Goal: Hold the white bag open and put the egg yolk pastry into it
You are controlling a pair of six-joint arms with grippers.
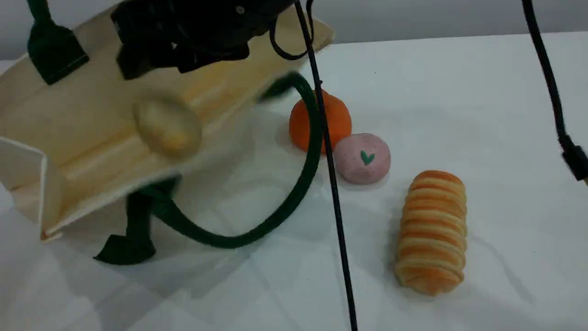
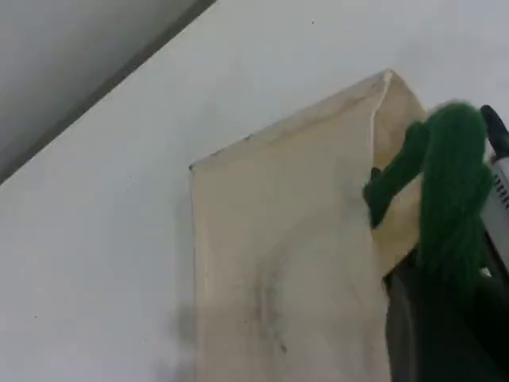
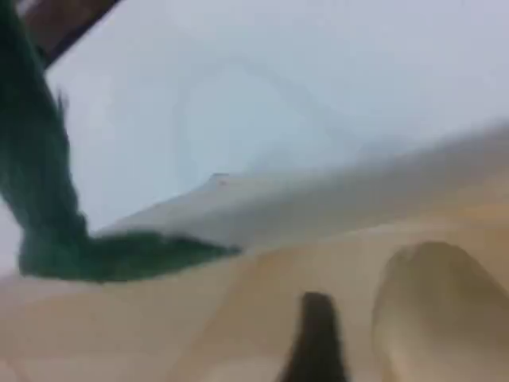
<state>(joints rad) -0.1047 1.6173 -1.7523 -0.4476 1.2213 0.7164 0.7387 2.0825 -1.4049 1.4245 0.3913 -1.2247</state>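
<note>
The white bag (image 1: 82, 119) lies tilted at the left of the scene view, its mouth held open toward the camera. My left gripper (image 2: 461, 278) is shut on one green rope handle (image 2: 453, 191) and holds that side up. The egg yolk pastry (image 1: 167, 128), blurred, is inside the bag's mouth against the inner wall, apart from any finger. My right gripper (image 1: 183, 50) hangs dark and blurred just above it, open with nothing in it. In the right wrist view one dark fingertip (image 3: 318, 342) shows beside the pastry (image 3: 441, 310) over the bag's cloth (image 3: 238, 318).
The bag's other green handle (image 1: 294, 193) loops loose on the table. To its right lie an orange ball (image 1: 337, 120), a pink ball with a green leaf mark (image 1: 363, 157) and a long striped bread roll (image 1: 432, 232). Black cables (image 1: 333, 184) hang across the view.
</note>
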